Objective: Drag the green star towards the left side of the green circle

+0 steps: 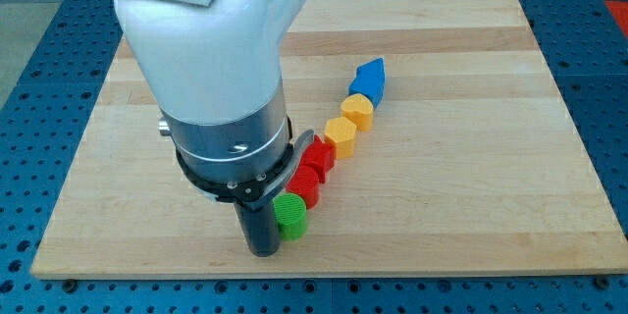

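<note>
My tip (263, 250) on wooden counter (471, 206), touching green round block (290, 214) from view's left; green star hidden; no pincer visible.

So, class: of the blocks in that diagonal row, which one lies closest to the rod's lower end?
The green circle, at the row's bottom end, beside my tip; the red, orange, yellow and blue blocks lie farther up.

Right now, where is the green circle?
The green circle sits near the board's bottom edge, left of centre, at the lower end of the block line, below a red block, beside my tip.
</note>
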